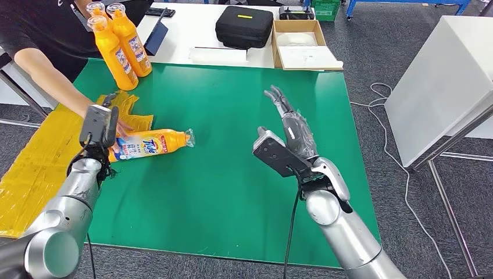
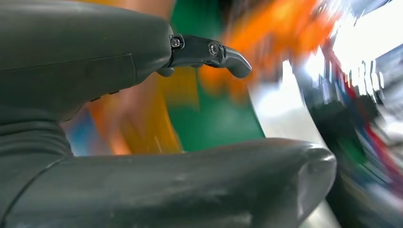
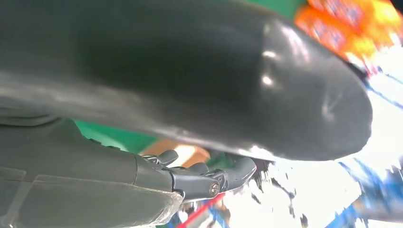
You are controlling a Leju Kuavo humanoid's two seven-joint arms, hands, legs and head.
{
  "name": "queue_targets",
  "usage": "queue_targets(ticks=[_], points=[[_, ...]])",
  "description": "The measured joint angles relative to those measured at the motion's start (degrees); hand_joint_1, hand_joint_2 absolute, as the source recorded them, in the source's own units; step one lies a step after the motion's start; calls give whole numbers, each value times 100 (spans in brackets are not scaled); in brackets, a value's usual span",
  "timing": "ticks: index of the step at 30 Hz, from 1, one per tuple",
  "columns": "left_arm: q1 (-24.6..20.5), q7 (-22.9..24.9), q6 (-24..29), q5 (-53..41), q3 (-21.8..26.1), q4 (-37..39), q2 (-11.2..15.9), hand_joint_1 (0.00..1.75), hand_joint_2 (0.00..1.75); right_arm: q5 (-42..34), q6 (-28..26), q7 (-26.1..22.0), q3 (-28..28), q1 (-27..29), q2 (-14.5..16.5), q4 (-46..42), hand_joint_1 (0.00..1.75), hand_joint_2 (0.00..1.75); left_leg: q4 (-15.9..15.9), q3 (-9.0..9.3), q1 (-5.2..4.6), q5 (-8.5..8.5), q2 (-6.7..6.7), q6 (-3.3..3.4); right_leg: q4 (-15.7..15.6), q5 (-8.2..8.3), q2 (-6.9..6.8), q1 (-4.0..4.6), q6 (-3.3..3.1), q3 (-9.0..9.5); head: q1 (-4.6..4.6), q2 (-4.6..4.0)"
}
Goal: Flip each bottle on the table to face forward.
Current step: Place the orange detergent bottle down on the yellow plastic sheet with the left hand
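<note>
right hand [image 1: 290, 125] raised above green table [image 1: 232, 192], fingers [image 1: 278, 99] spread, empty

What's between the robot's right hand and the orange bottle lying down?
Just bare green table. In the head view, nothing sits between the right hand and the lying bottle.

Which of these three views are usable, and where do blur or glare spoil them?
Head view: sharp and evenly lit; the lying bottle and its label show clearly on the green table. Left wrist view: the left robot hand is crisp, but the background is smeared by motion blur into orange and green streaks. Right wrist view: the right robot hand is fairly clear; the background is blurred and overexposed to white.
</note>
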Motion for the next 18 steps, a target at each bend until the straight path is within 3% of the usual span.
queue_targets(ticks=[2,3,6,9,13,18], points=[[-51,253,-1157,1182,31,-168,-146,0,0,25,-582,-389,-161,-3,162,117,0,0,1,0,-1,0,-3,0,0,0,-3,0,0,1,1,0],[-80,366,-1425,1648,-29,-251,-234,0,0,12,-934,-653,-246,-11,254,212,0,0,1,0,-1,1,-5,0,1,0,-4,0,0,2,1,0],[-187,621,-1384,2649,-419,-442,-501,0,0,-313,-2067,-1662,-565,-106,600,745,0,0,1,-1,-1,0,-3,1,1,1,-6,-2,1,4,1,0],[-280,721,-1119,3249,-971,-509,-741,0,0,-826,-2718,-2419,-947,-349,986,1488,0,0,1,-1,-3,0,-2,1,1,1,-6,-6,1,4,0,0],[-304,750,-903,3606,-1586,-520,-994,0,0,-1290,-2910,-2922,-1384,-784,1396,2354,0,0,1,0,-1,0,-1,1,2,2,-6,-7,1,4,1,0],[-304,760,-863,3758,-1998,-525,-1114,0,0,-1513,-2640,-2945,-1660,-1078,1648,2990,0,0,1,1,3,0,2,0,3,2,-4,-6,1,3,-2,0]])
